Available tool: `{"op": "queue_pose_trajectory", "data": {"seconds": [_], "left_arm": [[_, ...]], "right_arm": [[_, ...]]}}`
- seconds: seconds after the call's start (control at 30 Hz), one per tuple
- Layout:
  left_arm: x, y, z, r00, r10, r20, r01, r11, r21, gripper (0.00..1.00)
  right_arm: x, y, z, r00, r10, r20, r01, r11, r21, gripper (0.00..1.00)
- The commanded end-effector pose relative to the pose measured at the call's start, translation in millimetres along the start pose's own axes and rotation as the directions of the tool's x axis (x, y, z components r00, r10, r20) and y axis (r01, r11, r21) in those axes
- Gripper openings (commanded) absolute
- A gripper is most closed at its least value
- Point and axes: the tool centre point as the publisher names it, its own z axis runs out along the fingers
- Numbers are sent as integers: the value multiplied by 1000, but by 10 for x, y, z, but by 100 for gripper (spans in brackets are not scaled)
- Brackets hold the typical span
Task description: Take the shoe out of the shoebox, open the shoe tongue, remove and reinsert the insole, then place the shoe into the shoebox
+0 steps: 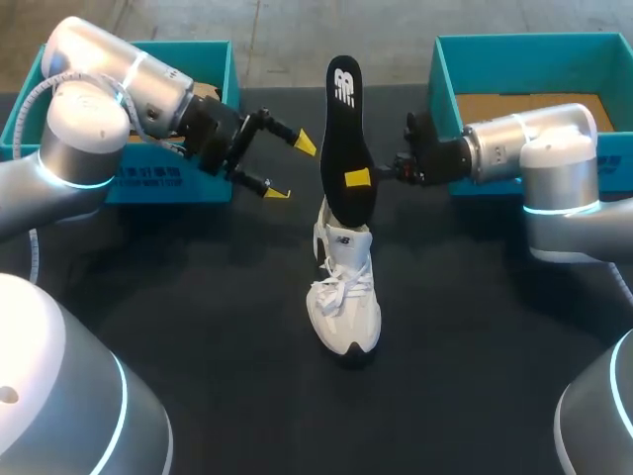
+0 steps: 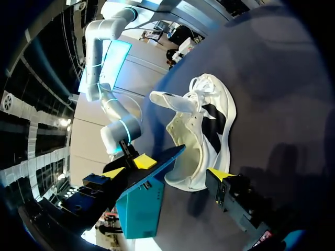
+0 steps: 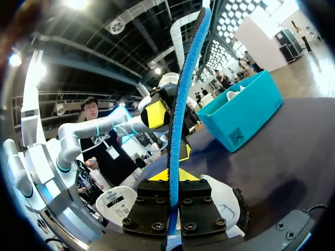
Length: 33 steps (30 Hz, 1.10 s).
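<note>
The right gripper (image 1: 361, 178) pinches the black foam insole (image 1: 344, 129) upright, its lower end at the mouth of the white lace-up sneaker (image 1: 344, 297) standing mid-table, seemingly for reinsertion, while the left gripper (image 1: 292, 169), spread wide and empty, hovers just left, likely to help.

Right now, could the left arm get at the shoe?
Probably yes. The left gripper is open beside the insole, and the shoe stands on the table with nothing between them. Only the shoe's opening looks blocked, by the insole that the right gripper holds upright over it.
</note>
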Motion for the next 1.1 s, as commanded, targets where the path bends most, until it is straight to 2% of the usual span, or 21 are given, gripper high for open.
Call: {"op": "queue_pose_trajectory", "data": {"seconds": [0.03, 0.53, 1.1], "left_arm": [[-7, -67, -44, 1000, 7, 1, -7, 1000, -12, 100], [-21, -113, -41, 1000, 27, 16, -26, 1000, -4, 100], [-48, -137, -38, 999, 41, 23, -41, 999, -5, 100]], "right_arm": [[-4, -18, 8, 1000, -1, 2, 1, 1000, -1, 0], [73, 206, -14, 999, -40, 5, 40, 999, 11, 0], [57, -3, -29, 1000, -4, 11, 5, 1000, -18, 0]]}}
